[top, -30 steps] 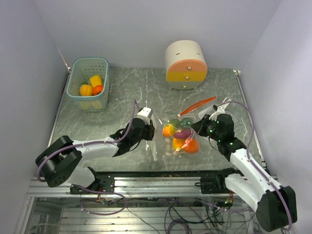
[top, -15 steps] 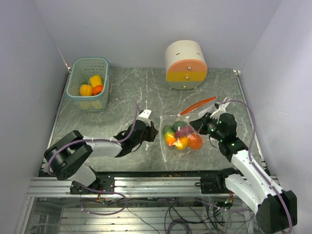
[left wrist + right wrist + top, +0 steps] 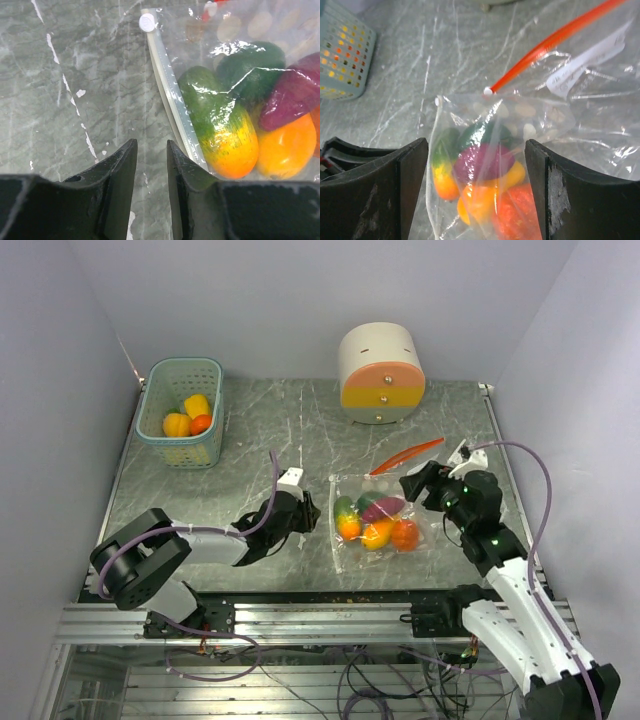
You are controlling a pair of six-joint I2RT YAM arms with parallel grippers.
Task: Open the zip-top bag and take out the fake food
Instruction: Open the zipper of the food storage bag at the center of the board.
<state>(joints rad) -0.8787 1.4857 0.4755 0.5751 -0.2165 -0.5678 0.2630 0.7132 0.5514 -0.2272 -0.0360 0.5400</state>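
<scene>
Glossy plastic, matt stone
Clear film of the zip-top bag [image 3: 167, 90] is glinting over shiny fake food [image 3: 220, 135] on the marbled counter [image 3: 75, 100].

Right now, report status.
Left gripper narrowly open, empty. Right gripper wide open over clear plastic zip-top bag. Glossy plastic fruits inside. Nothing blocking.

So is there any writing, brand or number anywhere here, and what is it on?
None can be read.
White label on the clear plastic by the red-orange strip: no writing visible.
Zip-top bag, basket, round container: no lettering visible.
</scene>
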